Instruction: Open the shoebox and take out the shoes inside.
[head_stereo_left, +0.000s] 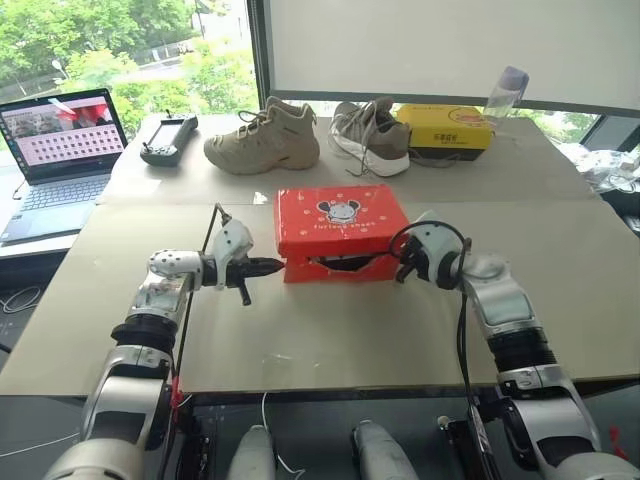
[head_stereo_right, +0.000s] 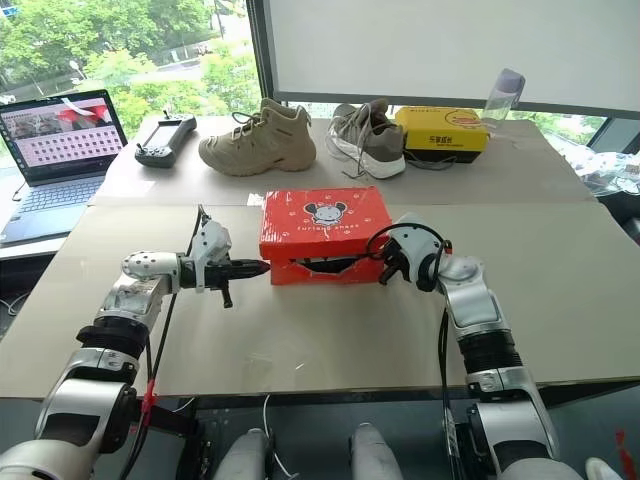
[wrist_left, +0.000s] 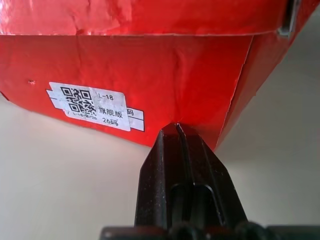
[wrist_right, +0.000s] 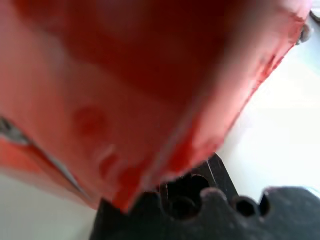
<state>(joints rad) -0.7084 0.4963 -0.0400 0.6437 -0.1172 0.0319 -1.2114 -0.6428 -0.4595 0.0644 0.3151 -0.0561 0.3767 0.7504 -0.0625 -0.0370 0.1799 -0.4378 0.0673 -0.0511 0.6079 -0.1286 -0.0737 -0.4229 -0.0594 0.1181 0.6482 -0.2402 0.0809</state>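
Note:
The red shoebox (head_stereo_left: 342, 222) with the cartoon mouse logo lies in the middle of the table. Its lid is down, with a narrow dark gap along the front edge. The shoes are hidden inside. My left gripper (head_stereo_left: 276, 266) is shut, and its fingertips (wrist_left: 176, 131) touch the box's left end wall low down, near the front corner and beside a white barcode label (wrist_left: 95, 106). My right gripper (head_stereo_left: 399, 263) sits against the box's front right corner at the height of the gap. In the right wrist view the box (wrist_right: 150, 75) is pressed close and covers the fingers.
Along the back of the table stand a tan lace-up boot (head_stereo_left: 265, 137), a grey sneaker (head_stereo_left: 370, 137), a yellow box (head_stereo_left: 445, 127) and a bottle (head_stereo_left: 507, 92). A controller (head_stereo_left: 168, 138) and a laptop (head_stereo_left: 62, 150) sit at the back left. The table's front edge (head_stereo_left: 330, 372) is near.

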